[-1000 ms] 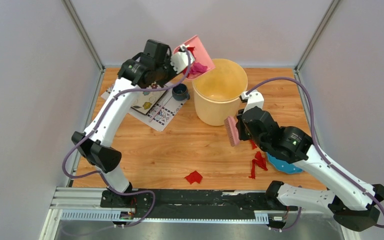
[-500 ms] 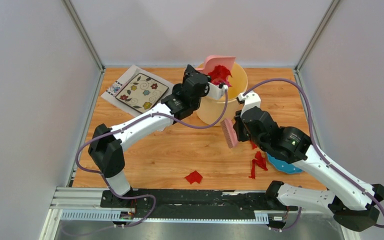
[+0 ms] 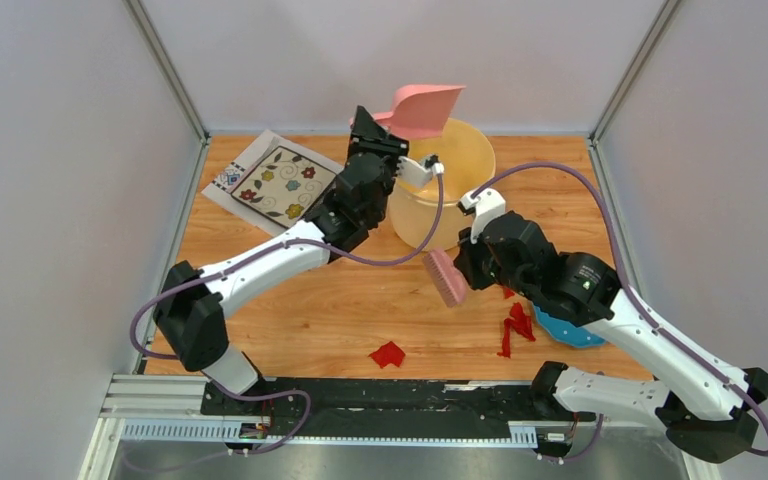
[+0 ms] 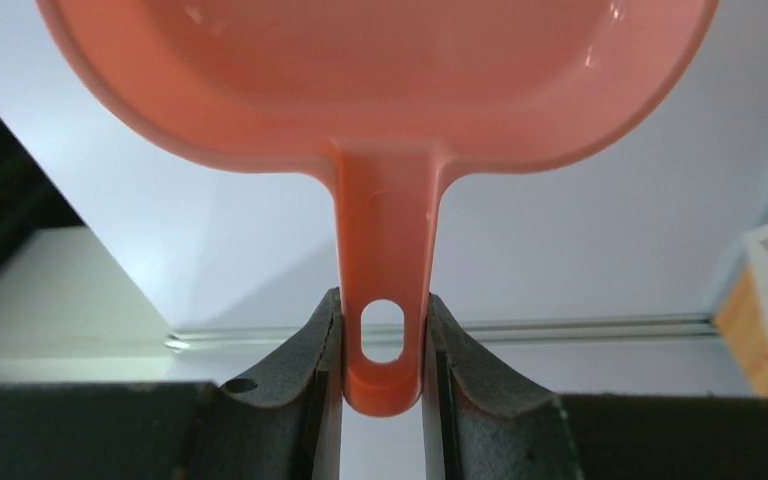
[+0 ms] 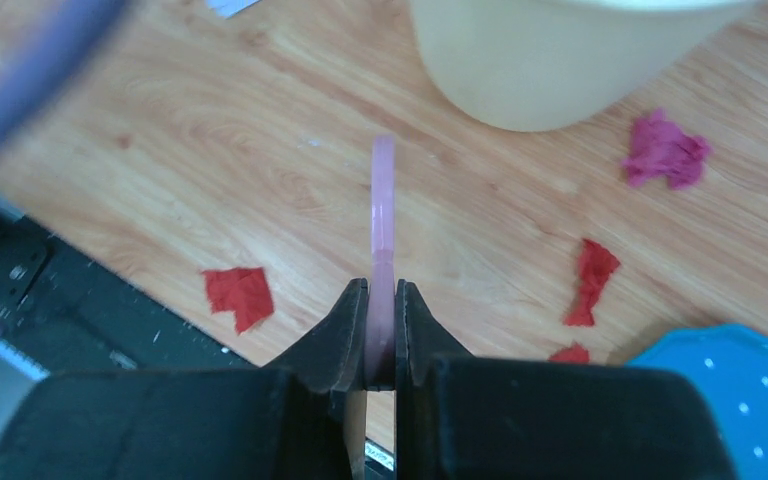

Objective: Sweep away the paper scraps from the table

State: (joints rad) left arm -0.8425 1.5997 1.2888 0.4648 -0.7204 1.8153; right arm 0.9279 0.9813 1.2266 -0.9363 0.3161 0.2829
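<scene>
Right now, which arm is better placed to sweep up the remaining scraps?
Right. The right pincer grips the pink brush raised over the table; the left pincer holds the dustpan high over the yellow bucket.

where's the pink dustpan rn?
Top view: pink plastic dustpan is raised at back centre, over the far-left rim of the cream round bucket, its handle clamped in the left tool.

bright even light, soft shadows, blurry fg
</scene>
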